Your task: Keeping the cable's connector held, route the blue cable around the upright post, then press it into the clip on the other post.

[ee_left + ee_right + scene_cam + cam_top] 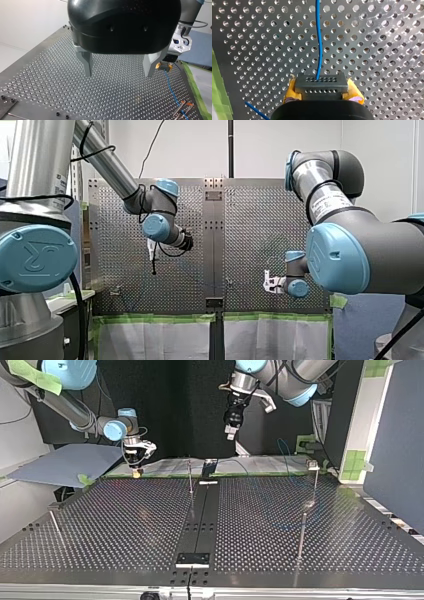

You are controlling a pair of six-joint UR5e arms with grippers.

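Top view, starting at its left: a thin rod [54, 527] leans near the counter's [125, 520] left edge. Behind it, at the far edge, my right pincer [136, 471] sits low, just above the perforated surface. The right wrist view shows its yellow pads [355, 95] clenched on the connector [321, 85], with the blue cable [319, 42] running straight ahead over the holes. At the middle a slim upright post [190, 477] stands beside the dark centre strip [200, 520], with open plate on both sides of it. Right of that, my left pincer [230, 427] hangs high above the far edge, well apart from the posts. Its wrist view shows the metal fingers [85, 63] spread wide and released. Further right stand two more posts. The far post [316, 485] is topped by a clip [313, 464]. The near post [301, 535] has open plate between it and the counter's right edge.
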